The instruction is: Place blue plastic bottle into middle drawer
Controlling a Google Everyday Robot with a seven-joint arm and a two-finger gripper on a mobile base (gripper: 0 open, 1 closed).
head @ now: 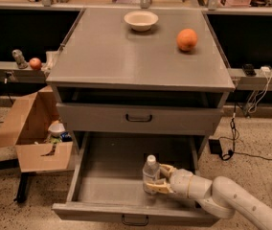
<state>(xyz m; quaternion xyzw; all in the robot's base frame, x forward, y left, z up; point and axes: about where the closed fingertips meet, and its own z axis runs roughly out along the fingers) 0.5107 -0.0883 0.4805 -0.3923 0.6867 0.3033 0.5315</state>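
The blue plastic bottle [150, 174], clear with a white cap, stands upright inside the open middle drawer [107, 186], near its front right. My gripper [159, 178] reaches in from the lower right on a white arm, and its tan fingers [161, 188] are closed around the bottle's lower body. The bottle's base sits at or just above the grey drawer floor; I cannot tell which. The drawer's dark loop handle [135, 220] shows at the bottom edge.
A shut grey drawer front [138, 118] sits just above. A white bowl [141, 19] and an orange [187, 39] rest on the cabinet top. An open cardboard box [33, 131] stands on the floor to the left. Cables lie at the right.
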